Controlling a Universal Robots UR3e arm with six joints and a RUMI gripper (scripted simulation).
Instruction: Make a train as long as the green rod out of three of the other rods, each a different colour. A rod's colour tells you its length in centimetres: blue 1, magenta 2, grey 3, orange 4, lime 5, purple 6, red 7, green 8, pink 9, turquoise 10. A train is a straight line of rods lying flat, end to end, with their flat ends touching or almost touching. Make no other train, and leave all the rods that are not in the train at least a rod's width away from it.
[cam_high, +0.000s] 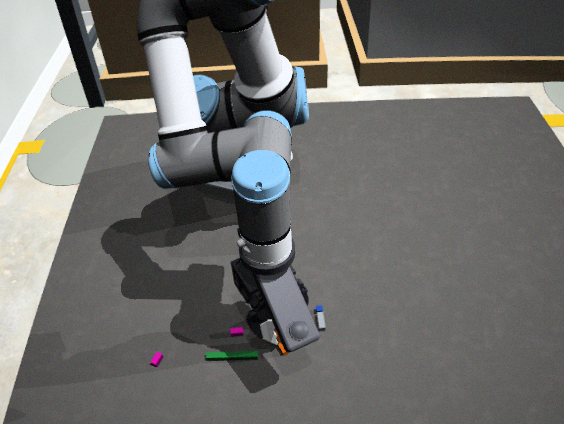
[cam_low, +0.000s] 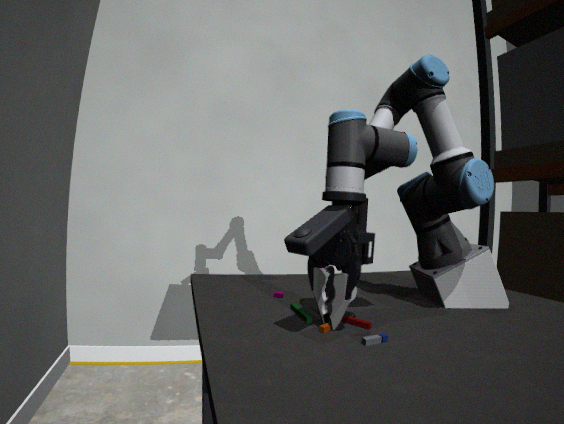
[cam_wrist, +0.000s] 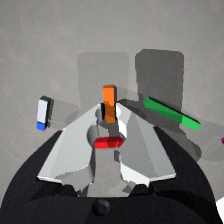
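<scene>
My gripper (cam_high: 278, 340) (cam_low: 330, 323) (cam_wrist: 109, 104) is low at the table, its fingertips shut on the sides of the orange rod (cam_high: 284, 350) (cam_low: 324, 328) (cam_wrist: 108, 94). The red rod (cam_low: 357, 322) (cam_wrist: 108, 143) lies crosswise near the orange rod's inner end; the gripper hides it in the top view. The grey rod (cam_high: 321, 321) (cam_low: 371, 340) (cam_wrist: 43, 110) and the blue rod (cam_high: 319, 309) (cam_low: 384, 338) (cam_wrist: 41, 126) lie end to end in line, touching or almost touching. The green rod (cam_high: 231, 356) (cam_low: 301, 313) (cam_wrist: 170, 112) lies on the other side of the gripper.
One magenta rod (cam_high: 237, 331) lies behind the green rod in the top view. Another magenta rod (cam_high: 156, 359) (cam_low: 278, 295) lies farther left there. The grey and blue pair stands a short way to the gripper's right in that view.
</scene>
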